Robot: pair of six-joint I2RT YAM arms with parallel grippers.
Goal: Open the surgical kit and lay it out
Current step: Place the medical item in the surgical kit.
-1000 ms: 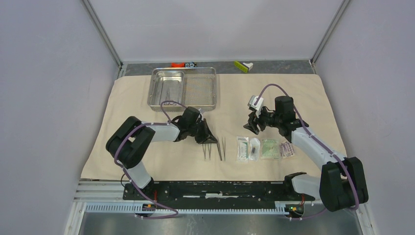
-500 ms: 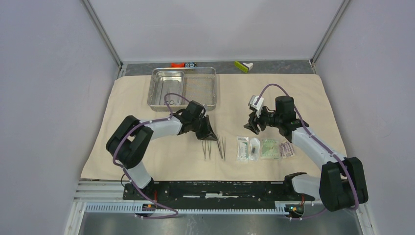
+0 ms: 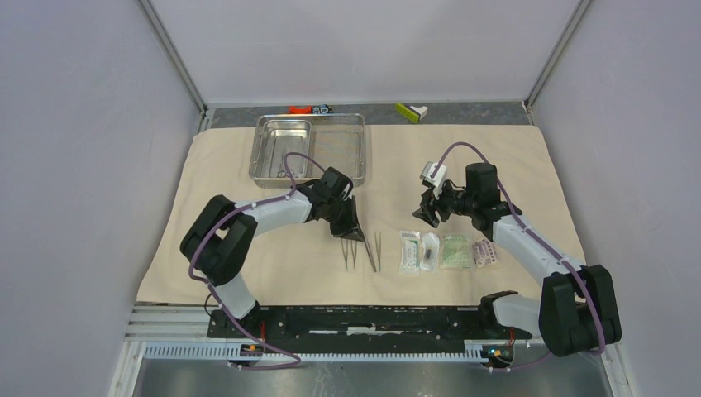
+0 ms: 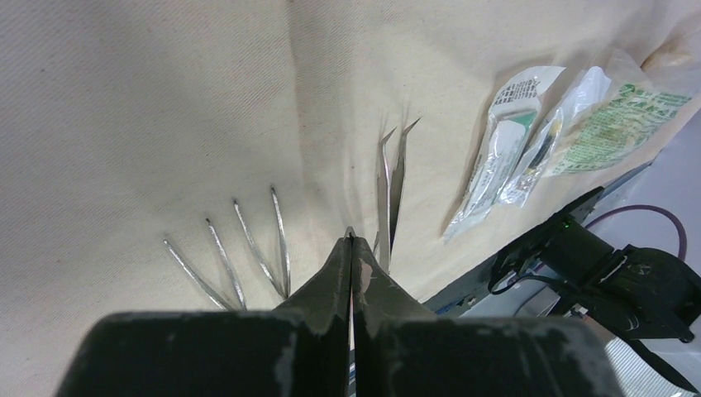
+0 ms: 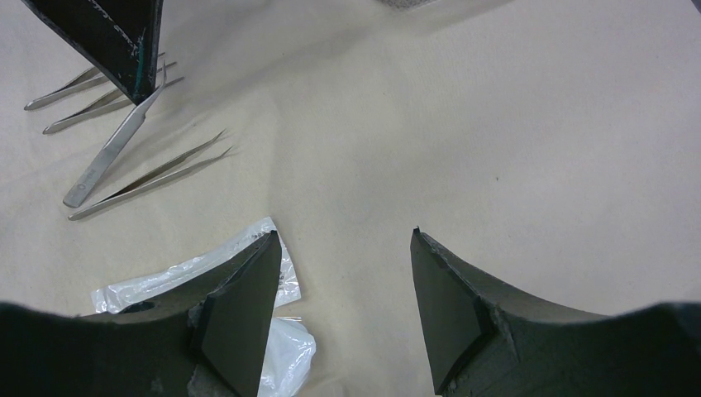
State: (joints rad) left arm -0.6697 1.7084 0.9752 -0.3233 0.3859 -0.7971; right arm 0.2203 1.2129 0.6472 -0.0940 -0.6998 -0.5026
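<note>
The left arm's wrist has swung away toward the steel tray (image 3: 339,147) over the last second, yet the left hand (image 4: 351,245) hangs over the same spot on the cloth wrap (image 3: 231,248). Its fingers are pressed together, and its tip is right at the far end of a flat steel instrument (image 5: 112,149); gripped or merely nudged, I cannot tell. That looks like tidying the row rather than fetching. The forceps (image 4: 278,236) and the pointed tweezers (image 4: 385,198) already lie side by side near the front edge, and the four packets (image 3: 446,251) sit in their own line just to the right. The right hand (image 5: 343,235) has not budged: jaws apart, nothing between them, hovering over the cloth just beyond the packets. So the wrap is spread flat and most of the kit looks laid out. Whether anything is left in the inner tray (image 3: 281,141) I cannot tell, because the left arm's cable (image 3: 291,159) crosses it. Back on the bare worktop (image 3: 479,113) lie the orange and black pieces (image 3: 310,109) and the yellow-green and white object (image 3: 411,110), well clear. The tight spot is the instrument row, since a careless sweep of that closed left hand could scatter it.
</note>
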